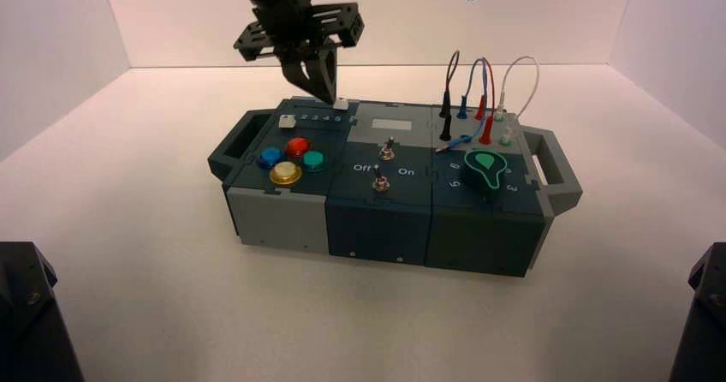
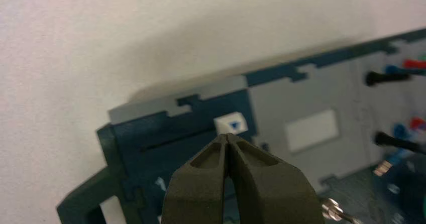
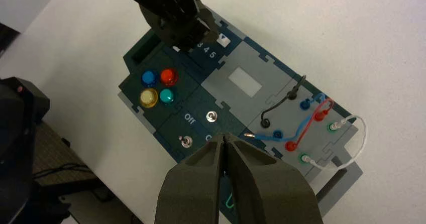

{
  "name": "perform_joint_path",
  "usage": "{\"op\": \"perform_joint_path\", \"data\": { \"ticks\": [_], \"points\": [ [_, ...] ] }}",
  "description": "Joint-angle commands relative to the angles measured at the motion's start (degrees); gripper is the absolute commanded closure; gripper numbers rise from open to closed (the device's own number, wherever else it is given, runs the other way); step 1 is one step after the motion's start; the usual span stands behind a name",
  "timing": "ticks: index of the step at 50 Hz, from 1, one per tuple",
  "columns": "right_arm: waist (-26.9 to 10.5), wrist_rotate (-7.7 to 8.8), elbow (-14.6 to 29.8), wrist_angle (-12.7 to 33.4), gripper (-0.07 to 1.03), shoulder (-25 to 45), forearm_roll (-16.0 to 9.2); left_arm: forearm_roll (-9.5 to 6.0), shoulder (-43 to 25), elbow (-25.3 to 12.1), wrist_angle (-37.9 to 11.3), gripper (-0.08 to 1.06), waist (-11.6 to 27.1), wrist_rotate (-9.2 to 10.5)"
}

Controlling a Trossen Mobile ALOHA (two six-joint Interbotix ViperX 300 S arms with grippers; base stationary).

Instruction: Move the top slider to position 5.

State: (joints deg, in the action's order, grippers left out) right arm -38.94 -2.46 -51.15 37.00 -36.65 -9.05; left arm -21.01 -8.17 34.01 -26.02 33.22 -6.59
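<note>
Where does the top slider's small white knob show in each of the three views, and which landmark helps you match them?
High view: the top slider sits at the box's rear edge, just under the left gripper.
Left wrist view: the knob lies just beyond the closed fingers.
Right wrist view: it shows beside the printed 5.
Shared landmark: the white label on the grey panel.

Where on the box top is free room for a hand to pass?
Free: the grey panel between the top slider and the wires. Crowded: the slider corner under the left gripper, and the wire corner.
</note>
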Motion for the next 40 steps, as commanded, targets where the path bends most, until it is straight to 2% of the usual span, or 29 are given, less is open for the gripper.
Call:
{"op": "perform_joint_path", "data": {
  "ticks": [1, 10, 26, 40],
  "points": [
    [-0.35, 0.09, 1.32, 0.26, 0.99, -0.35, -0.09, 0.44, 4.04, 0.18, -1.49, 1.01, -0.79, -0.97],
    [-0.09, 0.09, 2.2, 1.67, 0.99, -0.44, -0.09, 0.62, 7.38, 1.93, -4.31, 1.01, -1.58, -2.46],
    [0.0, 0.09, 2.64, 3.6, 0.99, -3.34, 0.44, 0.62, 14.59, 3.78, -6.86, 1.01, -1.67, -2.46],
    [0.0, 0.18, 1.05, 3.52, 0.99, -6.06, 0.53, 0.88, 16.96, 4.31, -6.86, 1.01, -1.76, -2.46]
  ]
}}
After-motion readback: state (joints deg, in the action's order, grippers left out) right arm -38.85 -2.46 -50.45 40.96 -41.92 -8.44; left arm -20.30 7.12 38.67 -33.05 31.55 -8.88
